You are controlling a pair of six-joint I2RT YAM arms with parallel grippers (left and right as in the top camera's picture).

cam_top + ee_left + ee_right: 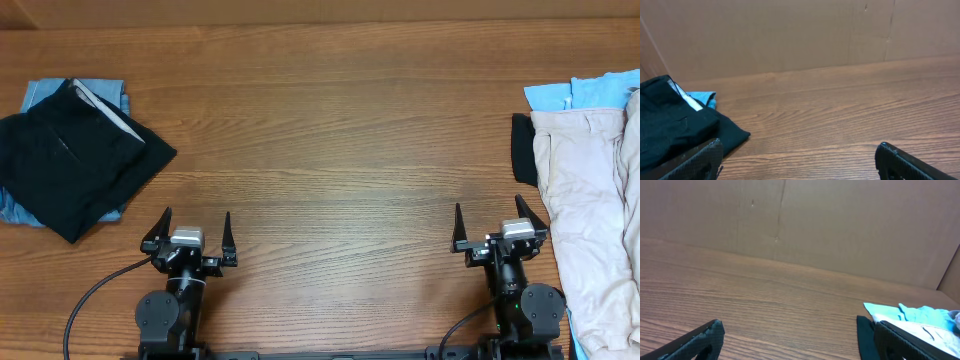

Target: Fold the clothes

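On the wooden table (pixel 330 130), pale beige trousers (pixel 585 200) lie heaped at the right edge, partly over a light blue T-shirt (pixel 590 92). A folded black garment (pixel 75 165) sits far left on blue fabric (pixel 35 95). Near the front edge, the left gripper (pixel 196 214) and right gripper (pixel 489 206) have jaws spread wide, holding nothing

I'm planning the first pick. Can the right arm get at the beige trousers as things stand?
Probably yes. The right gripper is open and empty, and the beige trousers lie close beside it, toward the right edge, with only table between them and nothing in the way.
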